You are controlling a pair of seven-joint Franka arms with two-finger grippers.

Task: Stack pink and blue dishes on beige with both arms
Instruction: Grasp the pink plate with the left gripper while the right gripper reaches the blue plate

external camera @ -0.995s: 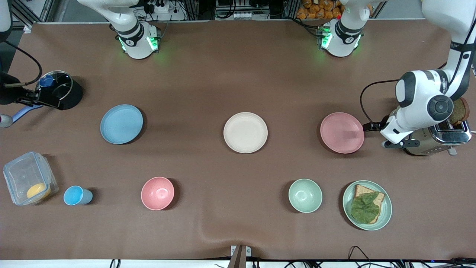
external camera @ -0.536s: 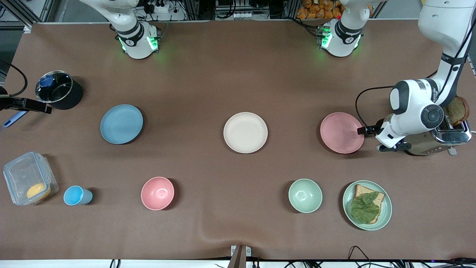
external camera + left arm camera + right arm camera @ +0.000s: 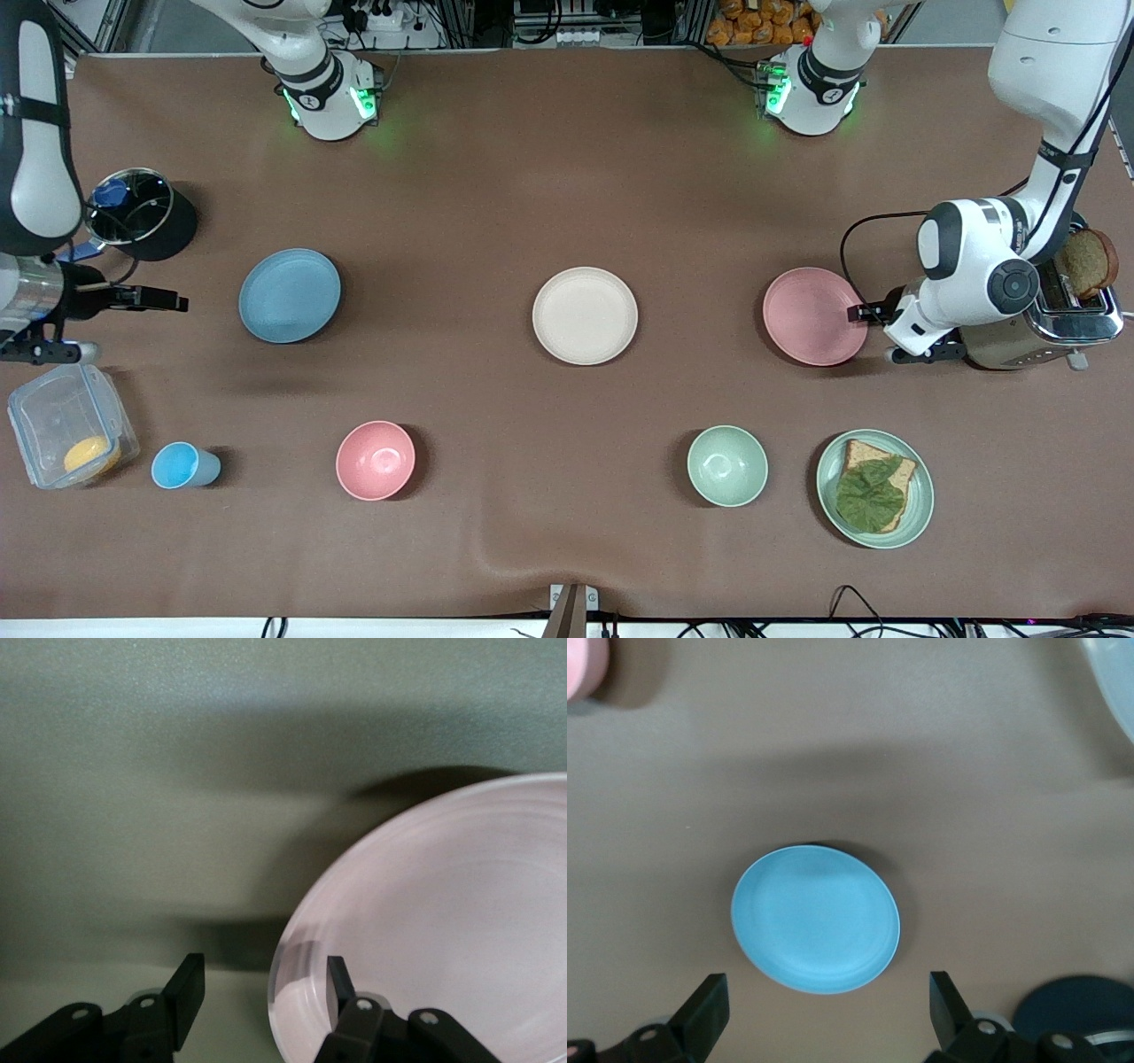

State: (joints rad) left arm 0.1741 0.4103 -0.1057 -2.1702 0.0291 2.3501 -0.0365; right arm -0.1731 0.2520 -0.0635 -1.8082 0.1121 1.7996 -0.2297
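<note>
The pale pink plate lies toward the left arm's end of the table. My left gripper is low at its rim, open. In the left wrist view the rim of the pink plate sits between the jaws of the left gripper, one finger over the plate and one outside it. The light blue plate lies toward the right arm's end. My right gripper hangs open over the table beside it, and the blue plate shows just ahead of the right gripper. The beige plate lies bare between them.
A black pot with a glass lid and a clear box flank the right arm. A toaster stands beside the left arm. Nearer the camera are a blue cup, pink bowl, green bowl and green plate with bread.
The right arm has swung in from the table's end and its gripper now points at the blue plate. The left gripper has crept closer, onto the pink plate's rim.
</note>
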